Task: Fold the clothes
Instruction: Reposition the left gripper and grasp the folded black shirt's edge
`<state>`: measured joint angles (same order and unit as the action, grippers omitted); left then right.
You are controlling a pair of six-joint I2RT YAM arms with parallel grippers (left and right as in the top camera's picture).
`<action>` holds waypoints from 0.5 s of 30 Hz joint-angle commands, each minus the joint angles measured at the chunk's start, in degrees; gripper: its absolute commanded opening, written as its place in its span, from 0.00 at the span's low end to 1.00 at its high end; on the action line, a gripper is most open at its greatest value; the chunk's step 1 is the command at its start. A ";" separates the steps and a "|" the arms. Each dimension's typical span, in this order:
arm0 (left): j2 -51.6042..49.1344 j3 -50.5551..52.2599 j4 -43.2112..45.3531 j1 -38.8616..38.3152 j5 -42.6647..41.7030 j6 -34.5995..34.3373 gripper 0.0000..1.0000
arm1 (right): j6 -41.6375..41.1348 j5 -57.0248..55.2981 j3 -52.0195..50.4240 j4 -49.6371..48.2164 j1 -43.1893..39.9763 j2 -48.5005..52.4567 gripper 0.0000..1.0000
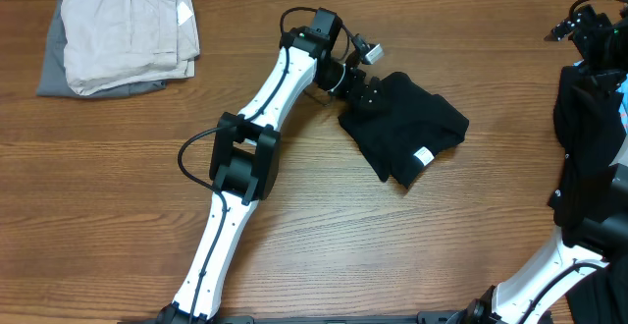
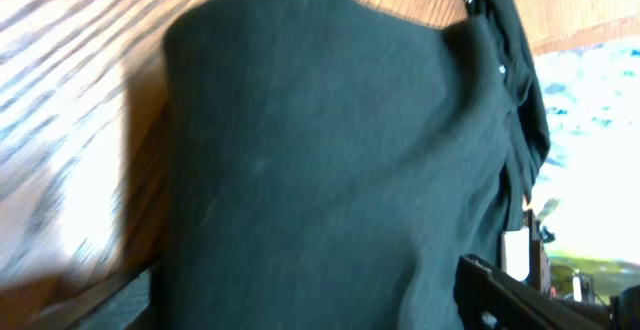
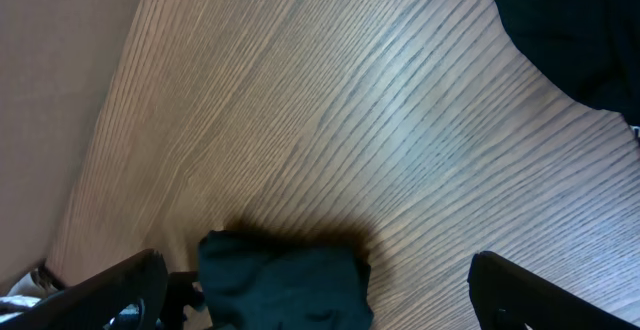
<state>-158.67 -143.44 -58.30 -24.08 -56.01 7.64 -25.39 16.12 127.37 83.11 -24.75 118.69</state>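
clothes (image 1: pixel 128 29) folded and stacked, cream over grey, well left of the black t-shirt (image 1: pixel 407 123), left gripper (image 1: pixel 365 81) spread wide at its edge, shirt seemingly nearly folded, right gripper (image 3: pixel 318 265) wide and empty well right, dark heap (image 1: pixel 589 137) likely unfolded there.

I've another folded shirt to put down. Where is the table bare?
The table is bare at the near left, between the cream stack and the left arm, and at near centre, on the robot's side of the black T-shirt. It is crowded where the left gripper meets that shirt, and along the right edge with dark clothes.
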 commanded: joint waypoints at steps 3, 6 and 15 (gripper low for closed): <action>-1.53 0.57 1.11 -1.03 -1.05 -2.47 0.63 | 0.57 -0.20 0.42 -0.26 -0.07 -0.39 1.00; -1.53 0.57 0.96 -1.51 0.74 -2.51 0.10 | 0.57 -0.17 0.42 -0.26 -0.07 -0.39 1.00; -1.51 -0.70 1.14 0.70 1.53 -3.41 0.04 | 0.57 -0.20 0.42 -0.26 -0.07 -0.39 1.00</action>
<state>-158.71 -143.37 -57.36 -24.67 -55.27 5.82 -25.39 16.10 127.37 83.13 -24.75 118.69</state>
